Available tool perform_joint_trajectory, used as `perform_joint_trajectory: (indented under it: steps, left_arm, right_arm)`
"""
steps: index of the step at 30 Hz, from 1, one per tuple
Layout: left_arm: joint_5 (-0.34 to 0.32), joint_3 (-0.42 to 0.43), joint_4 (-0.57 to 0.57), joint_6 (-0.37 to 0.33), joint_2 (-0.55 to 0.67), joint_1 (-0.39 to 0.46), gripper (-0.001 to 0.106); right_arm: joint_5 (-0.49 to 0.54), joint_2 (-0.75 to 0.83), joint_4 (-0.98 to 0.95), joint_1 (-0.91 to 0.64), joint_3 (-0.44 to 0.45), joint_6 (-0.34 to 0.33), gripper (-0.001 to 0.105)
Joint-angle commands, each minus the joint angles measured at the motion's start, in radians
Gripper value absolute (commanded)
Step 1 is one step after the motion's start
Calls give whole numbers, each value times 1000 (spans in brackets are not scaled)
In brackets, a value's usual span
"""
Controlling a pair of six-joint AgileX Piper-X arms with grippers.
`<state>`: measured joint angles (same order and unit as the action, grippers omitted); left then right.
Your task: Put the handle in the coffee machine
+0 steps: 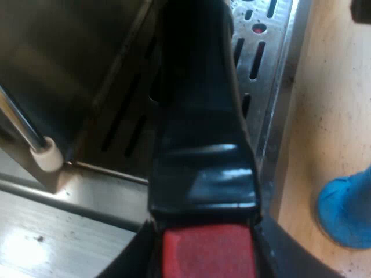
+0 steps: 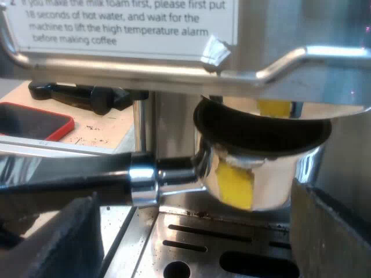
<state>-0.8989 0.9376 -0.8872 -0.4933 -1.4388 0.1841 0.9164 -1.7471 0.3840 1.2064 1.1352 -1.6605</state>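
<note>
Drip tray (image 1: 264,52) below, holder (image 2: 261,174) rim just under machine (image 2: 278,29) (left gripper (image 1: 206,258) pinches handle (image 1: 197,116), right gripper (image 2: 194,229) spread).

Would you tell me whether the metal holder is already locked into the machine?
Out: the metal holder sits tilted under the brew head of the machine, not seated, with its dark inside showing.

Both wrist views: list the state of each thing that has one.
Metal holder: held just under the machine's brew head, not yet locked in.
Left gripper: shut on the holder's handle by its red end.
Right gripper: open, holding nothing.
Blue tamper: resting on the table, untouched.
</note>
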Motion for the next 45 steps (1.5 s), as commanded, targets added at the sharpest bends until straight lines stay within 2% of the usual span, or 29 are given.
perform_joint_trajectory:
  steps: [1, 13, 28, 33, 37, 42, 45]
  left_arm:
    - [-60, 19, 11, -4, 5, -10, 0]
    - [-68, 22, 85, -26, -3, -24, 0]
    - [-98, 43, 104, -28, -3, -24, 0]
    - [-120, 81, 100, -119, -3, -24, 0]
    - [-157, 121, 50, -134, -3, -26, 0]
    - [-157, 151, -37, -129, -3, -26, 0]
    - [-157, 181, -111, -89, -3, -26, 0]
  right_arm:
    - [-1, 2, 9, -4, 4, -12, 69]
    - [-1, 2, 9, -4, 4, -12, 69]
    - [-1, 2, 0, -4, 4, -12, 69]
    - [-1, 2, 0, -4, 4, -12, 69]
    - [-1, 2, 0, -4, 4, -12, 69]
    - [-1, 2, 0, -4, 4, -12, 69]
    - [-1, 2, -2, -4, 4, -12, 69]
